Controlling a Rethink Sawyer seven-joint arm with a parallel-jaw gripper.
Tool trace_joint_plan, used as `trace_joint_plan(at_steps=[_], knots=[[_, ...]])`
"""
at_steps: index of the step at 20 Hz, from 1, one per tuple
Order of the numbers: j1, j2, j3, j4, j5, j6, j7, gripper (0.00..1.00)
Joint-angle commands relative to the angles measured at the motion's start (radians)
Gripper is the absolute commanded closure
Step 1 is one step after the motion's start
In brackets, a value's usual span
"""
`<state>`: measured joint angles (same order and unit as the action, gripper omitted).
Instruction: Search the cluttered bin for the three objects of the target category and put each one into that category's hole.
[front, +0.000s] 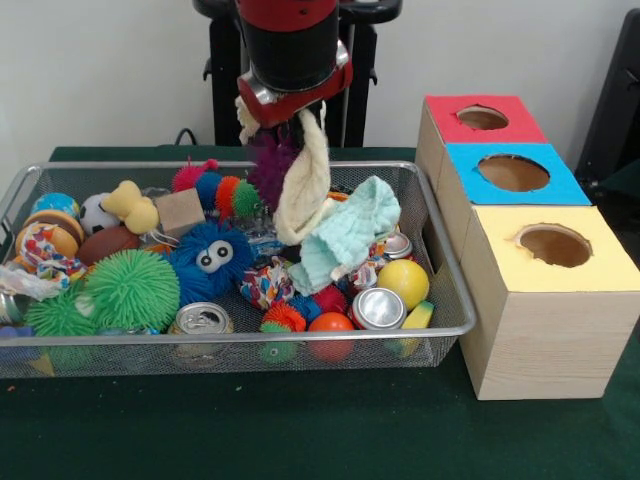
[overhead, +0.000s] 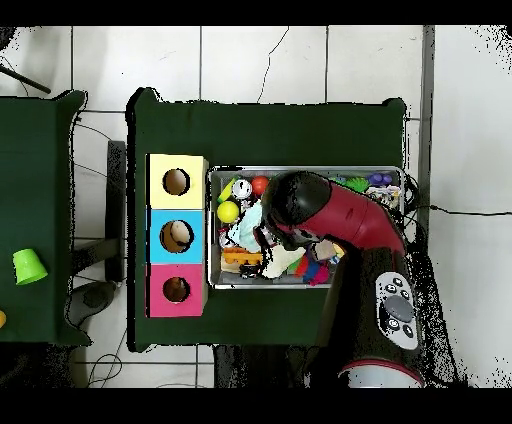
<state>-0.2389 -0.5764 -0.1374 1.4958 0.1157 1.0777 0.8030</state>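
The fingers (front: 290, 122) pinch one end of a limp cream cloth strip (front: 305, 190) dangling above the wire mesh bin (front: 455, 300), and (worryingly) its tail could snag the crumpled mint-green washcloth (front: 345, 240) below, dragging it out.

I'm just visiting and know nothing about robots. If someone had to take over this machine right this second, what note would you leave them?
Hand: raised above the wire bin, with a cream cloth hanging from it; its grip is shut on the cloth.
Bin: still crowded with balls, cans, a mint cloth and spiky toys.
Boxes: red hole, blue hole and yellow hole stand beside the bin. From overhead, something pale seems to lie in the blue one.
Left: drop the cloth into its hole, then keep searching.
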Motion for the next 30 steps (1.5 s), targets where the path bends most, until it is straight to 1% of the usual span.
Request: trace_joint_plan(at_steps=[1,5,11,14,16,19,21,22,25,27,30], knots=[[-0.005,-0.025,0.007,-0.104,0.037,0.148,0.329,1.00],[-0.013,-0.023,0.016,-0.089,0.027,0.149,0.313,1.00],[-0.009,-0.003,0.022,-0.054,0.019,0.080,0.305,1.00],[-0.014,0.017,0.030,-0.039,0.017,0.030,0.296,1.00],[-0.022,0.023,0.034,-0.015,0.013,-0.012,0.278,1.00],[-0.039,0.011,0.040,0.050,0.005,-0.094,0.236,1.00],[-0.051,0.000,0.053,0.092,0.015,-0.160,0.220,1.00],[-0.052,-0.001,0.053,0.101,0.019,-0.170,0.227,1.00],[-0.046,-0.001,0.045,0.101,0.013,-0.147,0.236,1.00],[-0.050,-0.006,0.047,0.112,0.007,-0.152,0.224,1.00],[-0.048,-0.009,0.050,0.116,0.020,-0.166,0.242,1.00]])
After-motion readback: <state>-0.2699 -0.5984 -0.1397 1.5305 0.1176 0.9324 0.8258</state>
